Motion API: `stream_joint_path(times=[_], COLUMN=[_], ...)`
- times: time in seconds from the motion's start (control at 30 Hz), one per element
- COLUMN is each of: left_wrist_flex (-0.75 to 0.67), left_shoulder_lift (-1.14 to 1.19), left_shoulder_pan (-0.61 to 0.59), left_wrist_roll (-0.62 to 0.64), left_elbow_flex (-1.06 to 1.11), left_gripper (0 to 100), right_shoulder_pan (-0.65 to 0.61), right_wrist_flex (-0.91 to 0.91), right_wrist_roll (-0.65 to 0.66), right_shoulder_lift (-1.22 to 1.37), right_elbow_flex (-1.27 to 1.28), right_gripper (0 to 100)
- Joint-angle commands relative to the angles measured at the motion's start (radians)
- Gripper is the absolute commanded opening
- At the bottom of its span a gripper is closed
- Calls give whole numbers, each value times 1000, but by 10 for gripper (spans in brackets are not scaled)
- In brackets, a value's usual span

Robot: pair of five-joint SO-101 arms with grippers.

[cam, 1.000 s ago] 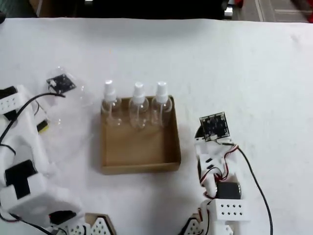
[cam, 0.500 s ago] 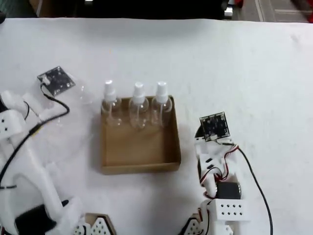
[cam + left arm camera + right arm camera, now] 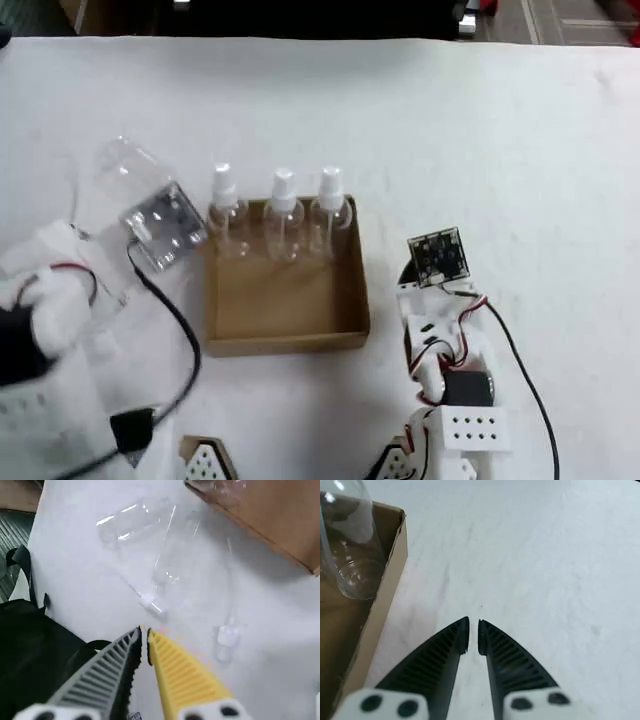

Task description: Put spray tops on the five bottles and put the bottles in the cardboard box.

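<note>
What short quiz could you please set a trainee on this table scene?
1. How many bottles with spray tops stand in the cardboard box?
2. True or false: the right gripper holds a bottle.
3. In the high view, along which wall of the box do those bottles stand? A the upper one; B the lower one; C the right one.
Key: 1 three; 2 false; 3 A.

White table (image 3: 450, 120): cardboard box (image 3: 285, 338), loose bottles (image 3: 131, 521)
</note>
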Motion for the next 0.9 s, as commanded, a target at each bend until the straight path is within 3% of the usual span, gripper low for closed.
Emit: stream_joint_path(times=[0.0,0.17,0.3,0.37,0.43,0.57,0.67,0.77,0.87], left_wrist_flex=[8,5,2,-31,-77,-183,-256,-385,-548], left_shoulder_lift=[-137,-259,-278,-260,-245,-214,-189,-174,-148], left_shoulder_pan=[122,159,38,-36,-105,-200,-232,-323,-331], left_wrist_roll=[124,169,164,236,399,875,1197,1461,1619], left_elbow_flex=[26,28,44,94,146,212,272,359,463], left_gripper=[23,23,23,24,24,34,133,264,289], right_shoulder_pan=[-2,-2,-4,-13,-41,-65,-65,-67,-65], right_wrist_flex=[68,125,125,125,122,53,36,38,38], right_wrist_roll=[3,2,2,2,8,11,11,11,12], right_shoulder_lift=[-12,-12,-12,-12,-12,-12,-10,-10,-10], right_elbow_flex=[-97,-124,-121,-120,-106,-61,-48,-46,-44], right_gripper=[15,15,15,15,15,15,15,15,15])
